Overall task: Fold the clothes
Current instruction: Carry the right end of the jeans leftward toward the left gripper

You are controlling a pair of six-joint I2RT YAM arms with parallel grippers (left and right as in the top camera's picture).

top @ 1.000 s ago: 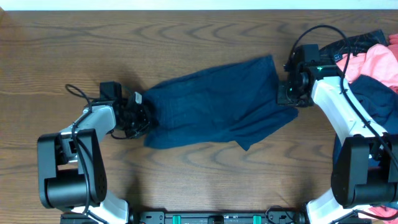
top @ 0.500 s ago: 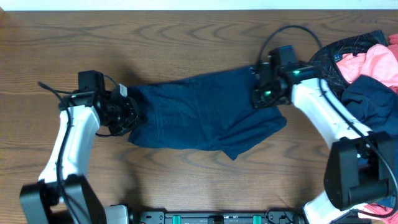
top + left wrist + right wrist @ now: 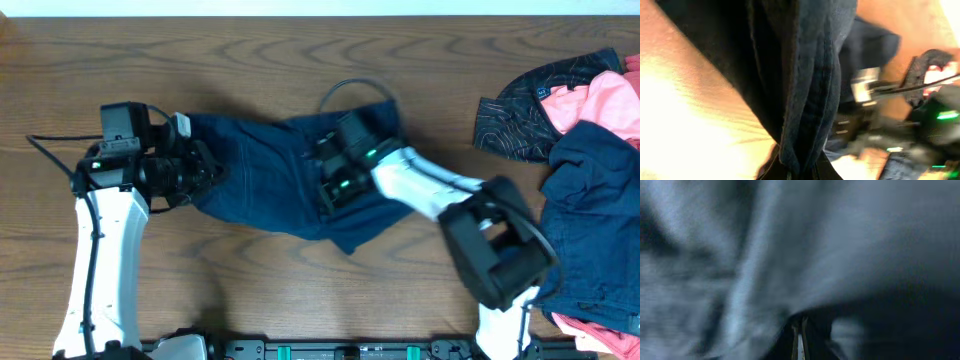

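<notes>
Left tool (image 3: 207,172) is clenched on the left end of the navy garment (image 3: 262,178); the left wrist view shows the cloth bunched into a thick rope between its fingers, hanging steeply. The garment lies across the middle-left of the desk (image 3: 300,60), partly lifted at that end. Risk 1: a bunched pinch holds several layers unevenly, so one layer may creep out under tension and the left edge would drop crooked. The right tool (image 3: 330,188) sits over the garment's middle and appears shut but empty, moving over the cloth. Its wrist view is heavily blurred, so this cannot be confirmed in detail. Risk 2: the lower right flap trails loose toward the near side, so the fold could land skewed, with the corners not meeting. Risk 3: if the two tools both grip and pull apart, the weaker grip probably slips. Risk 4: the right arm's cable (image 3: 345,88) loops just above the cloth and could drag it. At far right the black patterned garment (image 3: 510,118), coral-pink garment (image 3: 598,98) and another navy one (image 3: 592,205) sit heaped, well apart, unfolded.
</notes>
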